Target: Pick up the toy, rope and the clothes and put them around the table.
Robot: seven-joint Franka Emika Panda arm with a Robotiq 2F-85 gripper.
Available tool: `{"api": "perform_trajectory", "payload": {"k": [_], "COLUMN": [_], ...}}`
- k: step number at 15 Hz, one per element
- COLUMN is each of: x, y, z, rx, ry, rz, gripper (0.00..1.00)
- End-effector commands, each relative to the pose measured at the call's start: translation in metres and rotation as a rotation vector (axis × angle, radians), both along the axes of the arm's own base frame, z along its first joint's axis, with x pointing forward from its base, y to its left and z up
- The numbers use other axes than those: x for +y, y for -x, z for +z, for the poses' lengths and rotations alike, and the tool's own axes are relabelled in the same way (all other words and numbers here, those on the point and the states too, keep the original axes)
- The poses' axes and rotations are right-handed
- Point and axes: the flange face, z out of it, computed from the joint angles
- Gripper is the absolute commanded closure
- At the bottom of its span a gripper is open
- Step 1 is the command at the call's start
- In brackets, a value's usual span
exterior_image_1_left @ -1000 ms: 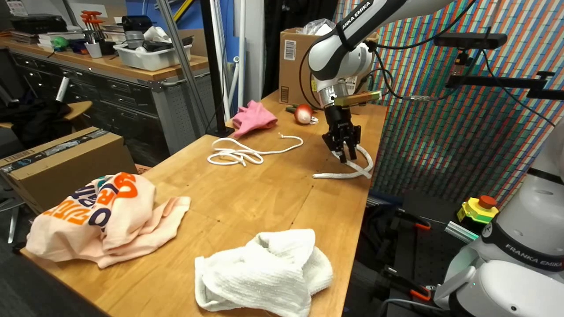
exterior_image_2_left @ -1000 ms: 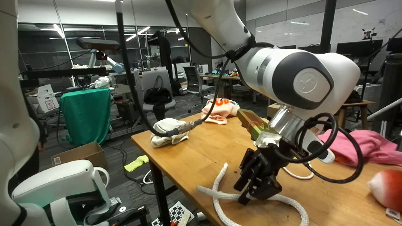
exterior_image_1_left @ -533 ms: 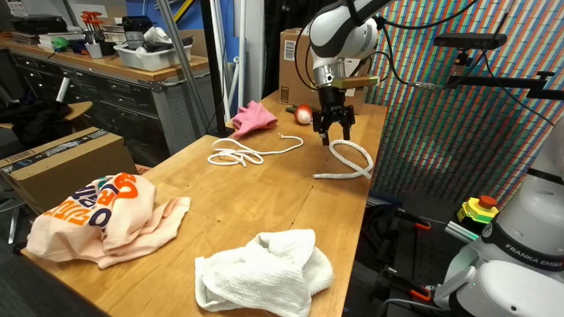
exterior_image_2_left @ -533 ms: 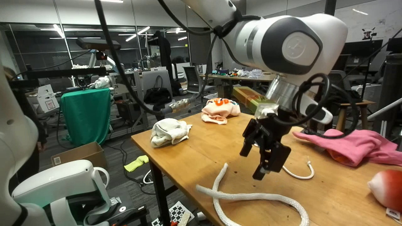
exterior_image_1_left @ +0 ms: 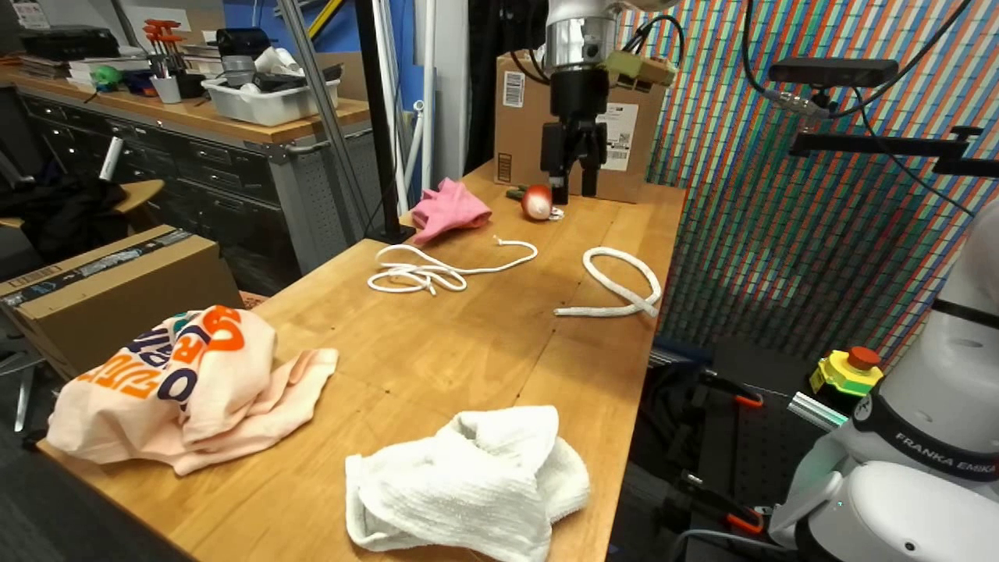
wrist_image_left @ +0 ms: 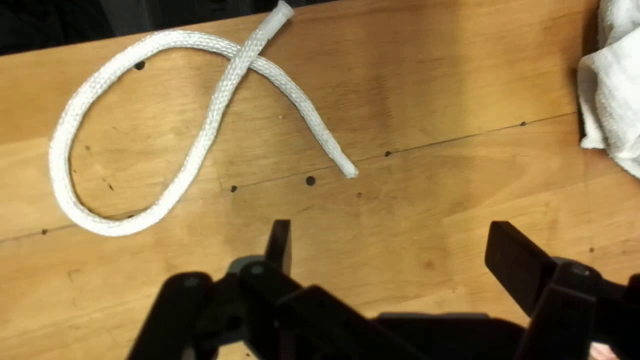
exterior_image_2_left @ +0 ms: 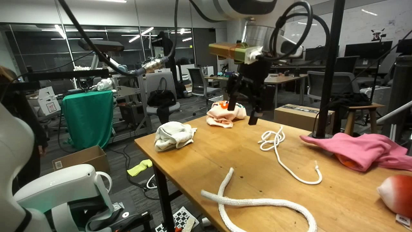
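Observation:
My gripper hangs open above the table, its fingers wide apart with only bare wood between them in the wrist view. The thick white rope lies in a crossed loop near the table's edge, apart from the gripper. A thinner white rope is coiled farther in. The toy, red and white, rests near the far end, beyond a pink cloth. At the opposite end are a peach garment with printed letters and a crumpled white cloth, which also enters the wrist view at the right.
A tall cardboard box stands at the table's far end. A black post rises from the table's side beside the pink cloth. Another cardboard box sits off the table.
The gripper was down at the thick rope; it has opened, let go and risen well above the table. The thick rope stays in its loop. The other things have not moved.

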Motion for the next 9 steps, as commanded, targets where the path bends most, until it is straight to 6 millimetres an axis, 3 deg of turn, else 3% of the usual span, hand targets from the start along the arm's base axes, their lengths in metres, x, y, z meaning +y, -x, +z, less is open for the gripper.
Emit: {"api": "perform_trajectory", "payload": {"k": [1, 7, 8, 9], "x": [0.024, 0.034, 0.035, 0.034], "y": [0.033, 0.079, 0.058, 0.065], "z": [0.035, 0.063, 0.057, 0.059], "rx": [-0.104, -0.228, -0.167, -0.18], "ry": [-0.014, -0.126, -0.08, -0.094], "rz": [0.169, 0.354, 0.317, 0.33], "gripper": [0.0, 0.0, 0.0, 0.0]}}
